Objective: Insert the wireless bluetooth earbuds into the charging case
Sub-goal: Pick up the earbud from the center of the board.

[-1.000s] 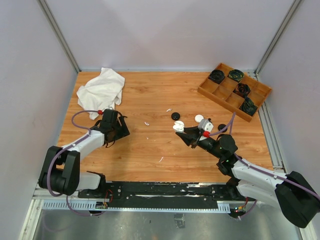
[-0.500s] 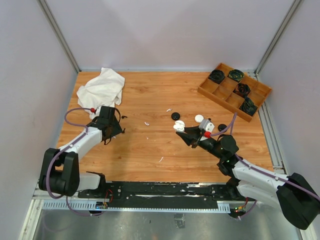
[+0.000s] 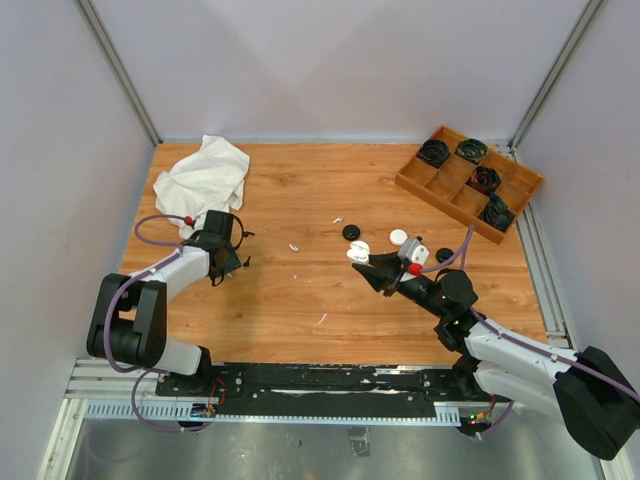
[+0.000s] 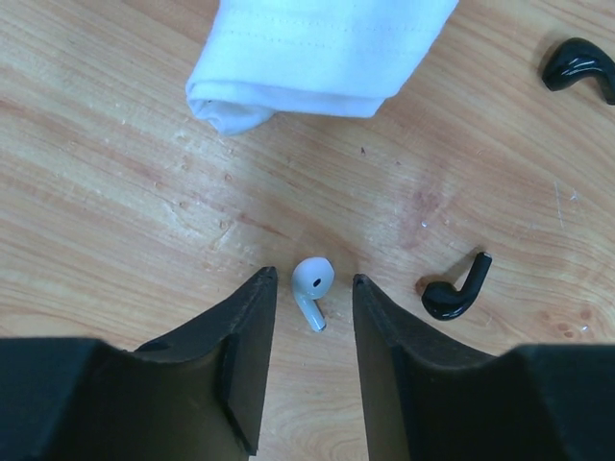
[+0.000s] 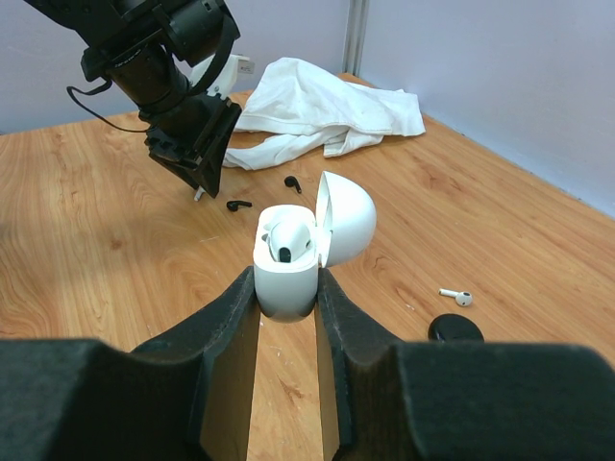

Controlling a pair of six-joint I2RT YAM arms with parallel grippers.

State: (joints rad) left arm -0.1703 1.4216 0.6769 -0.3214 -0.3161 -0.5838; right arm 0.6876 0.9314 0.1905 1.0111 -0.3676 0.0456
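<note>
Earbud (image 4: 312, 286) is lying between left gripper's (image 4: 314, 280) parted jaws, clear only wrist-side; right gripper (image 5: 285, 283) is clamping open case (image 5: 288, 264) holding a bud (image 5: 286, 236).

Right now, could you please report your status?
Left jaws open, straddling white earbud, no contact. Right jaws shut on charging case, lid open. Black earbud close beside.

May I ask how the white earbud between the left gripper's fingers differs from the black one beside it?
The white earbud lies between the fingers of the left gripper; the black earbud lies outside them. The white earbud's stem points toward the gripper, the black earbud's away. Both rest on the table.
</note>
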